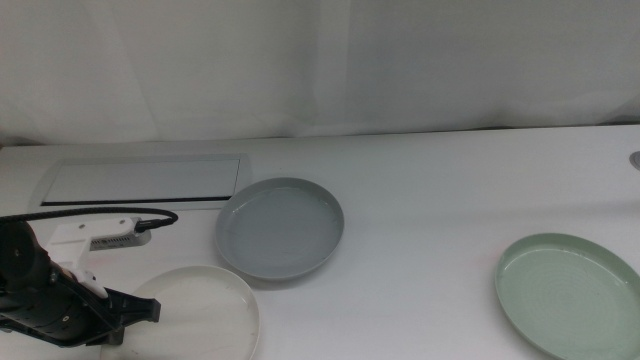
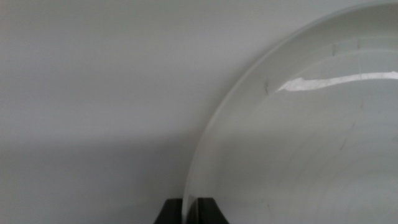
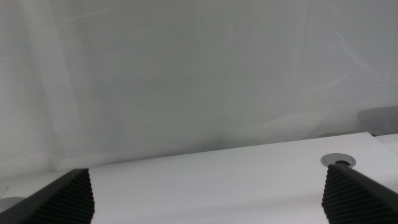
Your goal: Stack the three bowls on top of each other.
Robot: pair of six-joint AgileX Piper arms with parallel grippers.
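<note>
The white bowl [image 1: 205, 310] lies at the front left of the table. My left gripper [image 1: 140, 312] is at its left rim. In the left wrist view the two jaws of the left gripper [image 2: 189, 208] stand almost together, shut on the thin rim of the white bowl [image 2: 311, 137]. The grey-blue bowl [image 1: 280, 227] rests in the middle of the table, just behind the white one. Far off at the front right sits the pale green bowl [image 1: 570, 295]. My right gripper [image 3: 208, 193] is out of the middle view; it is open and holds nothing.
A flat white panel [image 1: 140, 180] with a dark slot lies at the back left. A black cable [image 1: 120, 212] runs along the left arm. A round grommet [image 3: 339, 160] is set in the table at the far right. A white curtain hangs behind.
</note>
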